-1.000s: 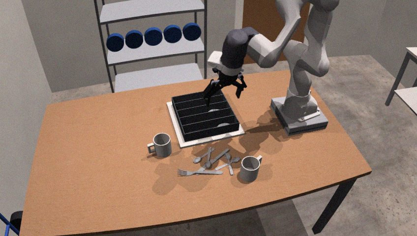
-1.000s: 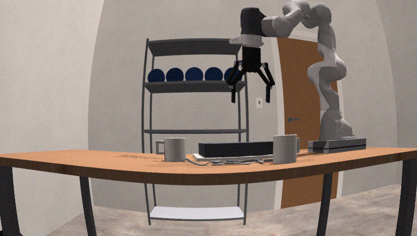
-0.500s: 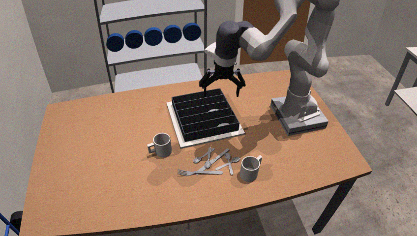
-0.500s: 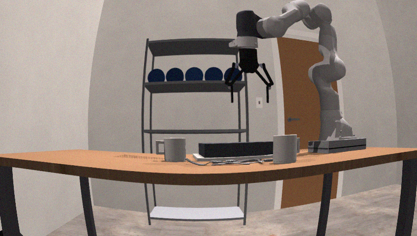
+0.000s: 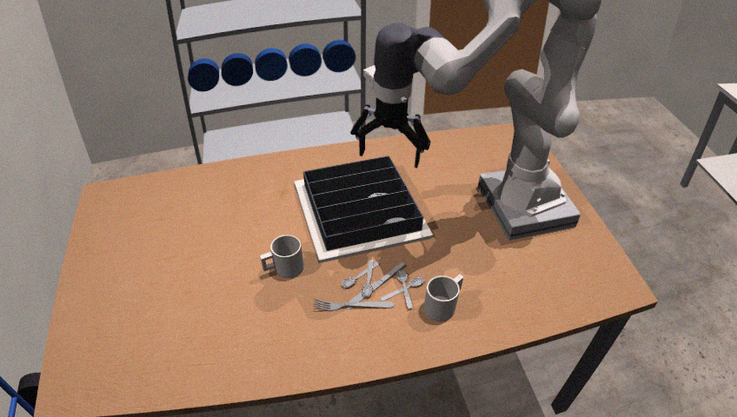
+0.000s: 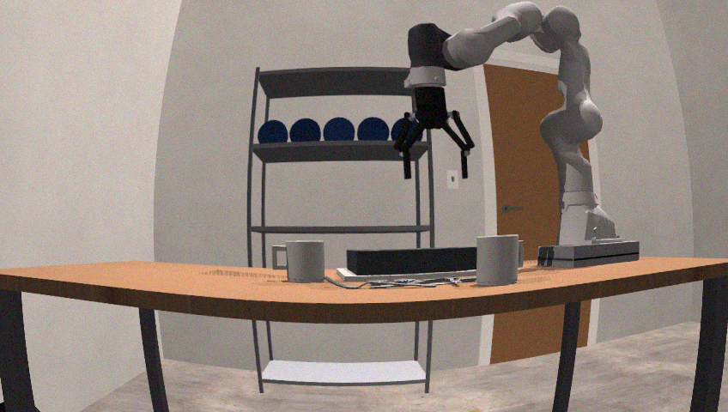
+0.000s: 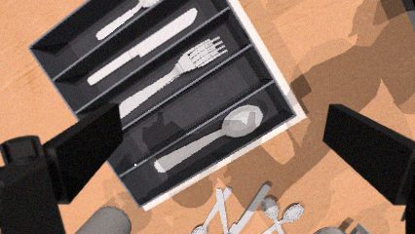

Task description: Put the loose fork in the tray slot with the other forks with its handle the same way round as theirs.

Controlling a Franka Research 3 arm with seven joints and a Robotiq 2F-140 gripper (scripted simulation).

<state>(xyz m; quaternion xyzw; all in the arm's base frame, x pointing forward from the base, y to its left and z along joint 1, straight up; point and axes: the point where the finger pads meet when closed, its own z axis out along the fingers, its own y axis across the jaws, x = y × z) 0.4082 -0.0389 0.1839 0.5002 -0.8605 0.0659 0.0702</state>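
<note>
The loose fork (image 5: 351, 305) lies flat on the table in front of the black tray (image 5: 361, 201), tines to the left, at the near edge of a pile of loose cutlery. In the wrist view the tray (image 7: 161, 93) has several long slots. One fork (image 7: 170, 78) lies in the middle slot, its tines toward the tray's right end. My gripper (image 5: 389, 157) is open and empty, high above the tray's far right corner; it also shows in the exterior view (image 6: 435, 176). The loose fork is out of the wrist view.
Other slots hold a knife (image 7: 143, 46) and spoons (image 7: 209, 138); one slot between the fork and the near spoon is empty. Loose spoons and a knife (image 5: 380, 282) lie by the fork. Two grey mugs (image 5: 286, 255) (image 5: 442, 297) flank the pile. The arm's base (image 5: 527, 203) stands at the right.
</note>
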